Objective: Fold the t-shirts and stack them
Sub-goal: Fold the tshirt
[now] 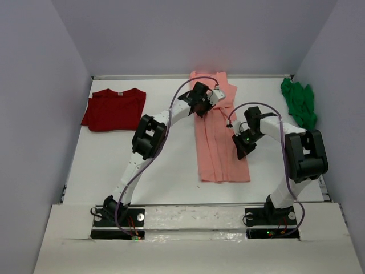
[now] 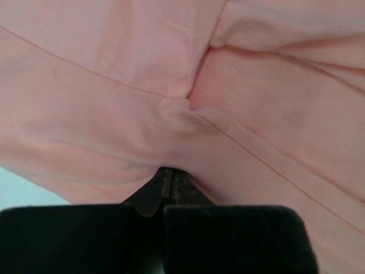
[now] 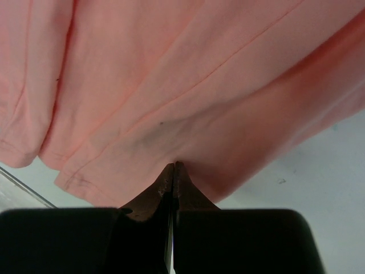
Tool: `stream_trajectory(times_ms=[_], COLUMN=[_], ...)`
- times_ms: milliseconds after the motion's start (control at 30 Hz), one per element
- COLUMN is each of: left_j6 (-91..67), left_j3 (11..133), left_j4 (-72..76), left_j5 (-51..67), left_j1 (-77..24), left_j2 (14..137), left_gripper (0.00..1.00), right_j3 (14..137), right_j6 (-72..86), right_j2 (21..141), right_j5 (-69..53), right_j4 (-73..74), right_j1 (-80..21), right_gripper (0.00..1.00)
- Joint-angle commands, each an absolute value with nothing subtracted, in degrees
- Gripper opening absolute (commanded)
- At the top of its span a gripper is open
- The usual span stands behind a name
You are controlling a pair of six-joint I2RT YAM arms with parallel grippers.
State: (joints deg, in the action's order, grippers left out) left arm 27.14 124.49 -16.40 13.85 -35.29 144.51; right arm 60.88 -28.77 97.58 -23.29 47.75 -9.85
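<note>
The salmon-pink t-shirt [image 1: 219,137] lies in a long narrow strip down the middle of the table. My left gripper [image 1: 201,103] is shut on its left edge near the far end, with cloth bunched at the fingertips [image 2: 169,172] in the left wrist view. My right gripper [image 1: 242,149] is shut on the shirt's right edge [image 3: 188,142] lower down. The dark red t-shirt [image 1: 113,108] lies flat at the far left, a small label at its neck. The bright green t-shirt [image 1: 299,101] lies crumpled at the far right.
The white table [image 1: 114,171] is walled on the left, back and right. Both arm bases sit at the near edge, and cables loop above the arms.
</note>
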Motion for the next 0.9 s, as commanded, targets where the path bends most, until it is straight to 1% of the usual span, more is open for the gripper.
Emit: stream_trajectory(times_ms=[0,267,433,867], left_j6=[28.4,29.5,29.7,29.3], left_j3=[121.7,117.0,114.6,110.2], left_j4=[-15.6,-16.2,-18.3,-23.1], left_j5=[9.8,2.5,-1.0,-4.7], left_j1=[-37.0,-37.1,-37.1,-36.1], left_j2=[144.1,142.7,141.5,137.5], left_gripper=[0.00,0.00,0.00,0.00], right_j3=[61.8,64.0,63.9,65.3], right_j6=[-30.3,-30.4,-30.8,-30.0], right_j2=[100.5,103.4,104.1,103.2], right_j5=[-22.3,-23.2,-20.7,-19.8], right_j4=[44.4,44.5,45.1,48.1], right_j1=[-10.1,-10.7,-11.9,-15.5], right_gripper=[0.00,0.00,0.00,0.00])
